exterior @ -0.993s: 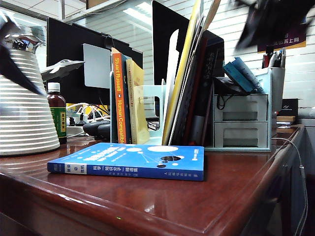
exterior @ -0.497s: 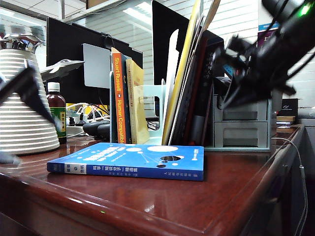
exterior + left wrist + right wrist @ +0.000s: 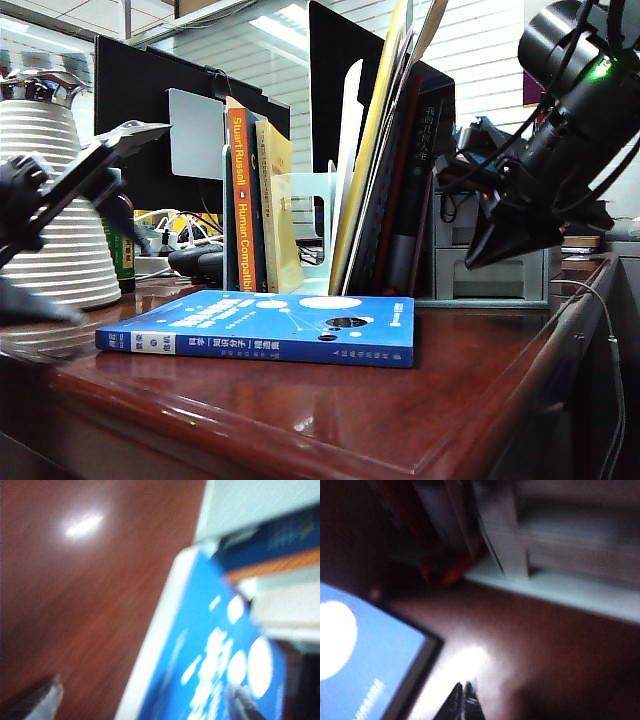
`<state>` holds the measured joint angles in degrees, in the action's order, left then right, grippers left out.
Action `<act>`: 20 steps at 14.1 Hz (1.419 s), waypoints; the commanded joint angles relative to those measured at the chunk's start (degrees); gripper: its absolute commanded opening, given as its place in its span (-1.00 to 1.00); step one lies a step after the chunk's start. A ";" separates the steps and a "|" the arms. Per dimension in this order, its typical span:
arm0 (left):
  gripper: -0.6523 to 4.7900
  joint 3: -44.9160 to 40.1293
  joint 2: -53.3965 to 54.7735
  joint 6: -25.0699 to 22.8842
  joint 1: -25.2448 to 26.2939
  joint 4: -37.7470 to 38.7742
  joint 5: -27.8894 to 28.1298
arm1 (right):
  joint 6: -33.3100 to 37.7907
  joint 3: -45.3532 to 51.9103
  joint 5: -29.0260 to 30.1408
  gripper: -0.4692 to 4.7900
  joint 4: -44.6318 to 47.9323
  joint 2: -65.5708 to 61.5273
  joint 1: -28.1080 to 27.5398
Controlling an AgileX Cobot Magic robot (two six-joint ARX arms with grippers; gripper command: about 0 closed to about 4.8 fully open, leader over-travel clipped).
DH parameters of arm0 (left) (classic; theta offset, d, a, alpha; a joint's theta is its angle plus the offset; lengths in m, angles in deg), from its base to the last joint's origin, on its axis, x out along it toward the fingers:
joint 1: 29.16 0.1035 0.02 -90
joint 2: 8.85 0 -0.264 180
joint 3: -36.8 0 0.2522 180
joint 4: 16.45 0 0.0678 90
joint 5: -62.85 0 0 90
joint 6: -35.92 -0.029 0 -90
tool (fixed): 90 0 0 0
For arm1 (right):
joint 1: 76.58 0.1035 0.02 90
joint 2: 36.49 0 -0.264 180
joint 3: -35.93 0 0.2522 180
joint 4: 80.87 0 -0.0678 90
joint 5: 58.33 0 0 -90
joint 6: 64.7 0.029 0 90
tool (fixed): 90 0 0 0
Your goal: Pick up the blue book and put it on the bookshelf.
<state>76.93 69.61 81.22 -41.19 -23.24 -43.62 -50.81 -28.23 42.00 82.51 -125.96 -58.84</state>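
Lying flat on desk [image 3: 470, 400] before bookshelf [image 3: 310, 215], blue book [image 3: 270, 328] ungrasped; left gripper [image 3: 60, 215] spread wide beside book's spine end, right gripper [image 3: 480, 258] closed, empty, hanging just past book's far end. Pickup, shelving pending.

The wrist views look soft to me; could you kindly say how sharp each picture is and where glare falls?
Exterior view: bright blue paperback book sharp, open left gripper smeared. Left wrist view: motion blur throughout, white glare on the reddish-brown wooden desk. Right wrist view: dark and blurred, glare beside the shut right gripper.
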 commanded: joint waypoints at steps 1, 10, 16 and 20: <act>0.86 2.40 2.56 -0.94 -0.13 -0.20 -0.72 | 0.09 -0.22 5.03 -0.83 -0.70 -0.39 0.13; 0.85 2.97 4.94 -2.05 -0.20 0.55 1.33 | 1.55 -0.24 7.41 -0.83 -3.30 -5.73 7.30; 0.85 5.20 12.48 -3.32 -0.68 0.17 -6.23 | 1.57 -0.22 6.16 -0.83 -3.39 -6.69 7.82; 0.85 6.64 14.84 -3.54 -2.32 0.04 -11.15 | 1.55 -0.24 10.58 -0.83 -3.06 -6.71 7.87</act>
<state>84.20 83.60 77.46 -42.99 -29.43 -52.71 -49.31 -28.34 49.65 78.99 -132.60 -51.28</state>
